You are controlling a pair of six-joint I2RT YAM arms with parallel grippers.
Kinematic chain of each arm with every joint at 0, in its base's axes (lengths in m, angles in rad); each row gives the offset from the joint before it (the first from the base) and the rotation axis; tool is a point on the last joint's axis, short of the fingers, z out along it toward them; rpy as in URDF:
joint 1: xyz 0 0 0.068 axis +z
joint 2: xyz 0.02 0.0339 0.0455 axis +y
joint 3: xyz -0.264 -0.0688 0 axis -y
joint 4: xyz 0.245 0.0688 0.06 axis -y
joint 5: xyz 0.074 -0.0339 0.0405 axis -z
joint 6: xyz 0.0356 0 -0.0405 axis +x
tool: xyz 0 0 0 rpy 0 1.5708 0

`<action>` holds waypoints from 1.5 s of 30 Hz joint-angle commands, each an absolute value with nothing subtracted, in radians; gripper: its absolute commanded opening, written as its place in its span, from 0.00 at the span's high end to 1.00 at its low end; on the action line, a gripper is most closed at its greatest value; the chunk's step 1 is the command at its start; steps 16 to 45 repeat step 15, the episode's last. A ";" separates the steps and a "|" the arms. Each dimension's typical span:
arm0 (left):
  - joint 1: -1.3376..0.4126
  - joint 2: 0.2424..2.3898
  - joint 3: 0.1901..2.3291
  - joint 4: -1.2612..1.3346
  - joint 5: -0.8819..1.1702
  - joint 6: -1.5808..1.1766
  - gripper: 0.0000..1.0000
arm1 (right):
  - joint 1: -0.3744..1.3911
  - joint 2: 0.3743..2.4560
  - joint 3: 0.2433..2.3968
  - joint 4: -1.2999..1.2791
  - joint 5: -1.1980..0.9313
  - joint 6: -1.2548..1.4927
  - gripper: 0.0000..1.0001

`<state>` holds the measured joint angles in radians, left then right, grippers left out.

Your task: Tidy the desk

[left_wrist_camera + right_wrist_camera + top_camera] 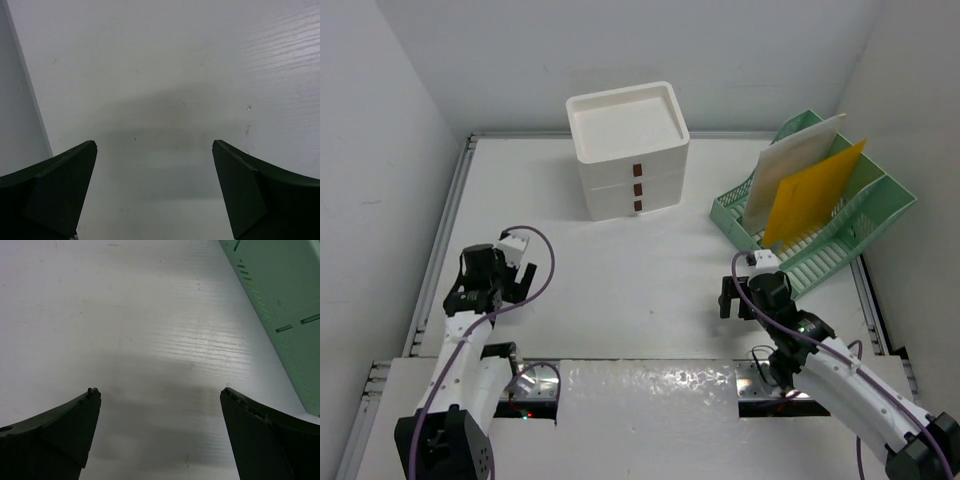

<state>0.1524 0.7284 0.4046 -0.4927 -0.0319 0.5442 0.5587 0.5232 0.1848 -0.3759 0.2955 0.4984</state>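
Observation:
The desk [620, 260] is a large white tabletop with silver rails along its edges. My left gripper [510, 280] hovers low over its left side, open, with only bare white surface [165, 65] between its dark fingers [60, 185]. Over the right side my right gripper [740, 292] is also open and holds nothing. Its wrist view shows bare desk [125, 305] between the fingers [260, 435].
A white three-drawer unit [630, 150] stands at the back centre. A green mesh file rack [820, 215] at the back right holds a white folder [790, 175] and a yellow folder [815, 190]; its side [285, 295] lies close right of my right gripper. A silver rail [445, 235] runs along the left edge.

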 commanded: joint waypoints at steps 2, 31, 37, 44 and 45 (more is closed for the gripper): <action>0.163 0.707 0.397 -0.402 -0.072 0.535 0.00 | 0.560 0.505 0.183 -0.308 0.354 0.538 0.01; 0.163 0.715 0.396 -0.402 -0.061 0.543 0.00 | 0.560 0.391 0.132 -0.249 0.336 0.472 0.01; 0.163 0.715 0.396 -0.402 -0.061 0.543 0.00 | 0.560 0.391 0.132 -0.249 0.336 0.472 0.01; 0.163 0.715 0.396 -0.402 -0.061 0.543 0.00 | 0.560 0.391 0.132 -0.249 0.336 0.472 0.01; 0.163 0.715 0.396 -0.402 -0.061 0.543 0.00 | 0.560 0.391 0.132 -0.249 0.336 0.472 0.01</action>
